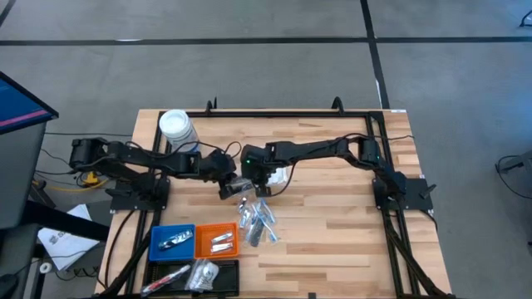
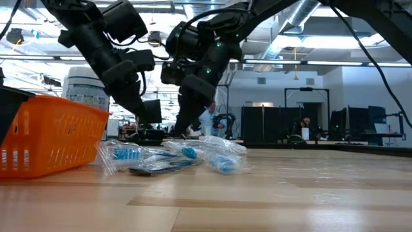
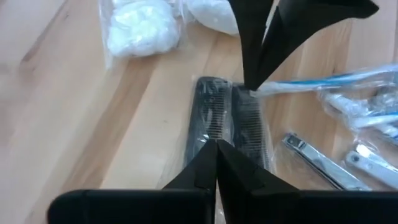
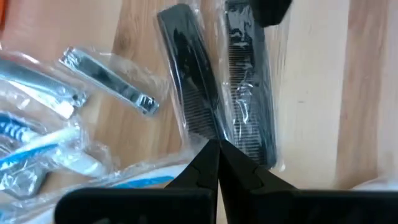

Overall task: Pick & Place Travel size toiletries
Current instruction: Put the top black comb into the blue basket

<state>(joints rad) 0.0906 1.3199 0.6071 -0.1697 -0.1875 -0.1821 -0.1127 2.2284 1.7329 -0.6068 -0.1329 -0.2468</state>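
- Left gripper [image 1: 228, 188], fingers closed and empty, reaches right, tips down over two wrapped black combs [image 3: 227, 124].
- Right gripper [image 1: 252, 178], also closed and empty, reaches left, meeting it mid-table [image 1: 332, 232].

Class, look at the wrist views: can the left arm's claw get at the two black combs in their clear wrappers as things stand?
Probably yes. The left claw, shut, sits right at the black combs, nothing between. The right claw, also shut, meets them from the opposite end and may crowd a grasp.
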